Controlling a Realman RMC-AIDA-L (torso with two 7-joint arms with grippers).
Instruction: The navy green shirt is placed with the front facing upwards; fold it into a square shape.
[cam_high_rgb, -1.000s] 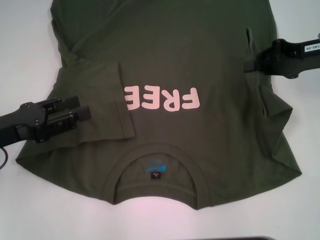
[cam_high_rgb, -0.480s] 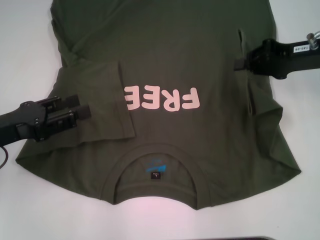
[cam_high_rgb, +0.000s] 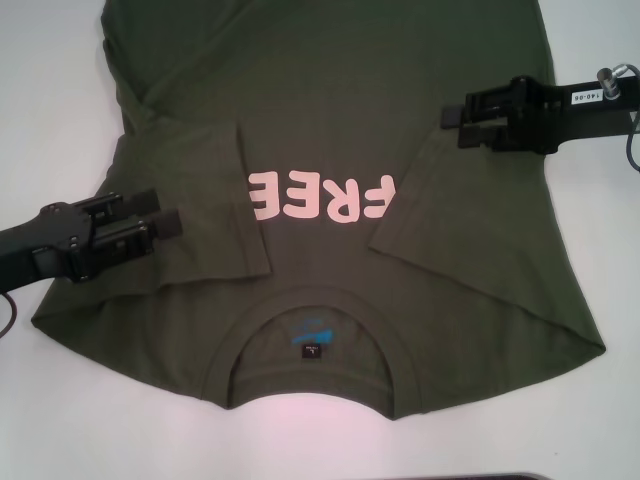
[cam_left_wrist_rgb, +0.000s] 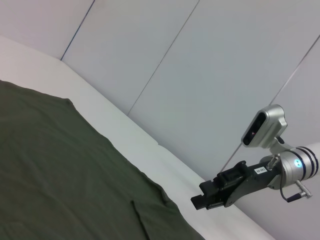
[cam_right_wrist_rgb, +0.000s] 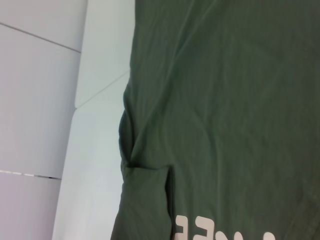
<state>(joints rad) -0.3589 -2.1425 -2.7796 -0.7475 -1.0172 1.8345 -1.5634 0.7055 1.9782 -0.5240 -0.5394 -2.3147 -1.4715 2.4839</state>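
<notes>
A: Head view first: where's the navy green shirt (cam_high_rgb: 330, 160)?
B: Flat on the white tabletop (cam_high_rgb: 50, 100), collar nearest the robot. The left claw (cam_high_rgb: 170, 225) sits over the folded left sleeve, prongs slightly parted, gripping nothing. The right claw (cam_high_rgb: 452, 125) hovers over the right side, prongs slightly apart, empty; a folded flap lies just below it, covering the lettering's edge.
A: Left wrist view?
B: Shirt (cam_left_wrist_rgb: 60, 180) below, right claw (cam_left_wrist_rgb: 199, 201) beyond its edge.
A: Right wrist?
B: Shirt, tabletop and white wall panels.
</notes>
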